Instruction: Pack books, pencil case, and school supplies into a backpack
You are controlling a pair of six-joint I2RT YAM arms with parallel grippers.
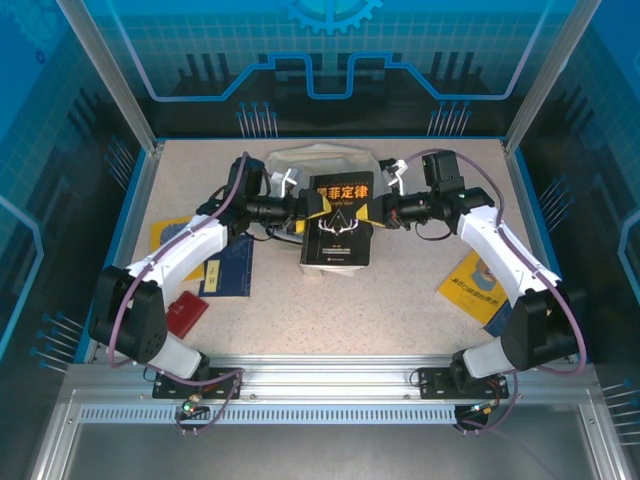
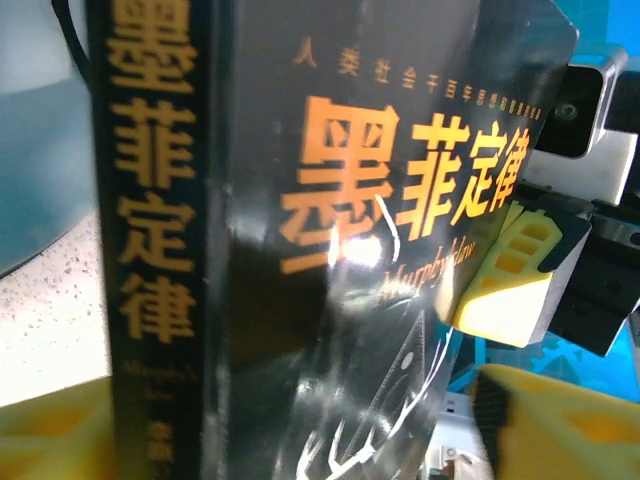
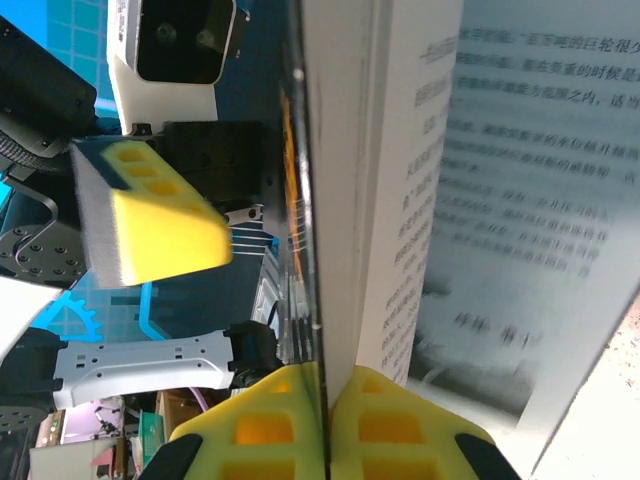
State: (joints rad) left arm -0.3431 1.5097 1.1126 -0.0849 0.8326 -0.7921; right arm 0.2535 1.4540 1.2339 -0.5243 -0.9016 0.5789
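Top external view: right claw [image 1: 385, 212] clamped on the black book's [image 1: 338, 225] cover, left claw [image 1: 297, 214] parted around its spine, before the backpack [image 1: 318, 160] near the worktop's [image 1: 400, 310] far edge.

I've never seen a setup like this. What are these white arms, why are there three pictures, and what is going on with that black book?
These are two robot arms bolted to the near edge of a table, each ending in a two-finger gripper with yellow pads. The overhead picture comes from a fixed camera above them; the other two come from small cameras on each wrist.

Between the arms is a black book with orange lettering. The right gripper is shut on its front cover, as the right wrist view shows, with printed pages falling open beside it. The left gripper sits at the book's spine side, jaws apart.

Behind the book lies a cream-white backpack. On the table are a blue book, a yellow book and a small red item.
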